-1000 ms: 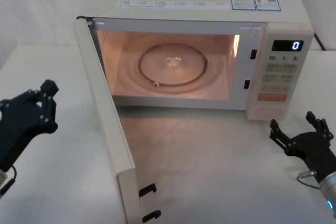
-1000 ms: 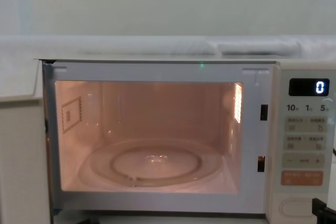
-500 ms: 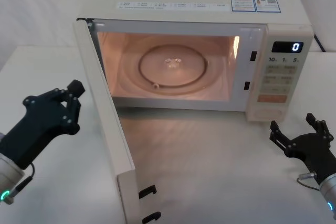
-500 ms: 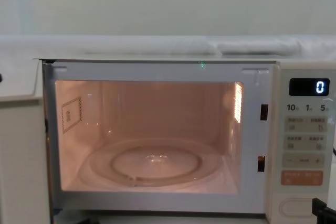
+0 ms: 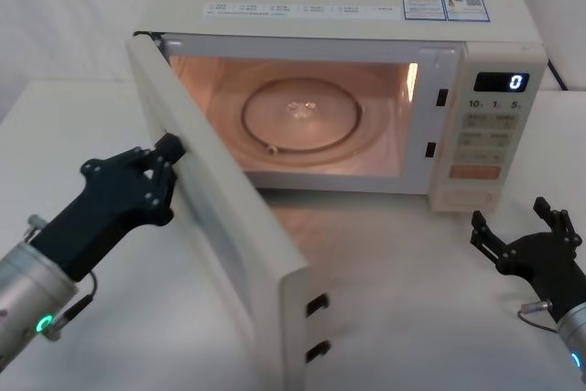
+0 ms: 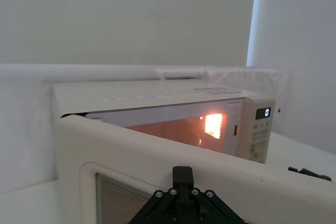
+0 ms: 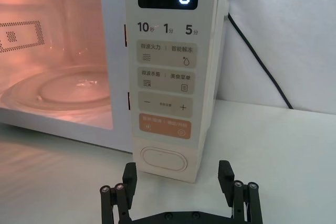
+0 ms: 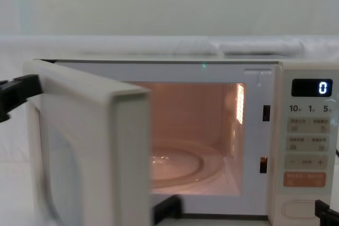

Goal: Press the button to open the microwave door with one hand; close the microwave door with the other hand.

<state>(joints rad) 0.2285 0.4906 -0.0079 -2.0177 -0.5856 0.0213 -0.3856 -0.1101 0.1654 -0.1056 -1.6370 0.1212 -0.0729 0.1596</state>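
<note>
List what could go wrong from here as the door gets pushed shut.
1. The left tool bears on the door near the hinge side with a narrow tip; it may slide along the panel.
2. The push may stop before the latch hooks catch.
3. A hard push could shift the microwave.

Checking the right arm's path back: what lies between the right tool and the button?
Nothing: in the right wrist view, bare white tabletop separates the open right tool from the button.
</note>
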